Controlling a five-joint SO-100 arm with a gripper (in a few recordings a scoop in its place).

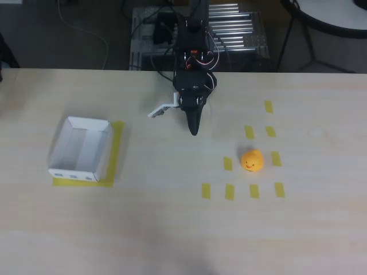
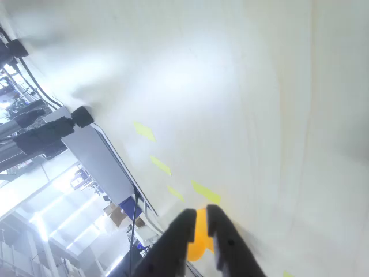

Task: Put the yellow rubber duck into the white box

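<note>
Here, 1 yellow rubber duck sits on the pale wooden table, right of centre in the overhead view, its small red-orange face turned toward the near edge. Around it lie 9 short yellow tape strips: 1 just to its left, 1 just to its right, 3 on the far side, and 4 in a row on the near side. The duck touches none of them that I can see.

My pincer hangs over the table, to the left of the duck and farther back, well apart from it, with its black tips pointing toward the near edge. In the overhead view those tips look pressed together into 1 dark point. In the wrist view my 2 black fingers stand close with a narrow slot between them, and the duck shows as an orange patch through that slot, beyond them and not gripped. I am holding nothing.

Far over on the left stands 1 white box, a shallow tray with low walls, open side up and holding nothing, resting on 1 larger yellow tape patch that shows along its right and near sides. 3 small bluish marks dot its near outer wall.
</note>
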